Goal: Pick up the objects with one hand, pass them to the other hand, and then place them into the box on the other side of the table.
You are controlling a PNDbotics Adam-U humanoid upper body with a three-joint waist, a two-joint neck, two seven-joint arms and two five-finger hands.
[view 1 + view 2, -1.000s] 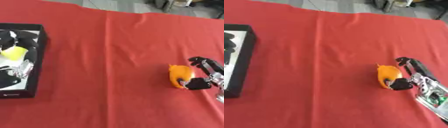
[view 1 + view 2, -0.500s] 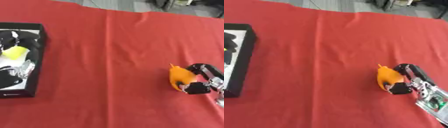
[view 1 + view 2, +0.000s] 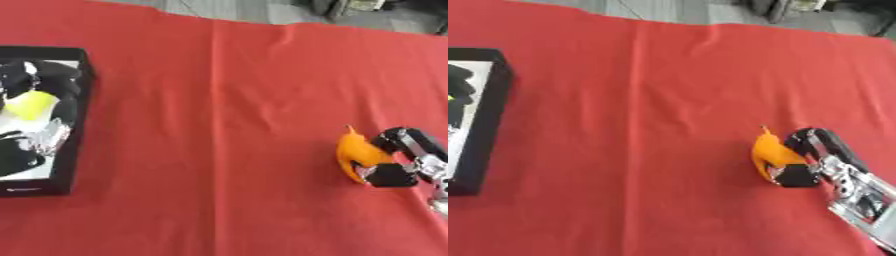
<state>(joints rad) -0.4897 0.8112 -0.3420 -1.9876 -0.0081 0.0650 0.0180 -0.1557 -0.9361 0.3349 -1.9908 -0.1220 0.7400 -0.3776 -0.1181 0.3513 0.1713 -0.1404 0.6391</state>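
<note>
An orange object (image 3: 357, 155) with a pointed top lies on the red tablecloth at the right. My right hand (image 3: 824, 161) comes in from the lower right with its fingers and thumb curled round the object's right side. A black box (image 3: 77, 125) stands at the left edge and holds a yellow item. My left hand shows over the box.
The red cloth (image 3: 210, 125) covers the table between box and hand. Grey floor and dark equipment (image 3: 789, 6) show beyond the far edge.
My right hand's fingers have curled in from an open spread and closed round the orange object. The view has not shifted.
</note>
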